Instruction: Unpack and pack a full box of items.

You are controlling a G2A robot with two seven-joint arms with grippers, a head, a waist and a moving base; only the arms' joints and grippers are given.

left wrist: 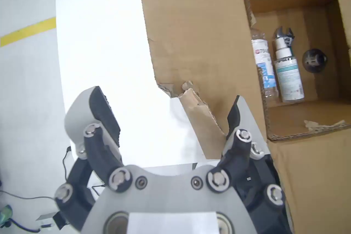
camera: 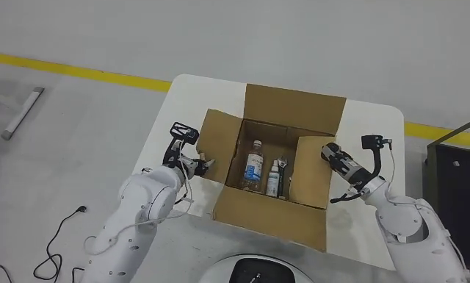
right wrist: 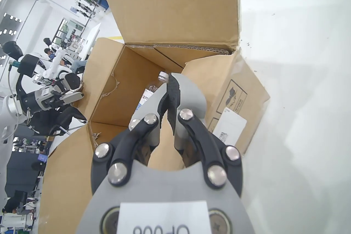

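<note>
An open cardboard box (camera: 268, 209) stands mid-table with its flaps up. Inside lie a clear water bottle (camera: 253, 167) (left wrist: 263, 65), a white spray bottle (camera: 273, 181) (left wrist: 288, 73), a wrench (left wrist: 286, 34) and a dark round object (left wrist: 314, 61). My left gripper (camera: 200, 165) (left wrist: 170, 114) is open at the box's left flap (left wrist: 192, 26), its fingers either side of the flap's torn lower edge. My right gripper (camera: 325, 152) (right wrist: 168, 98) is shut just over the right flap (camera: 312, 173) (right wrist: 227, 98).
The box sits on a white table (camera: 367, 129) with bare room to its left and right. A yellow line (camera: 88, 73) crosses the grey floor behind. A dark cabinet (camera: 444, 165) stands off the table's right side, and a cable (camera: 59, 239) lies on the floor at left.
</note>
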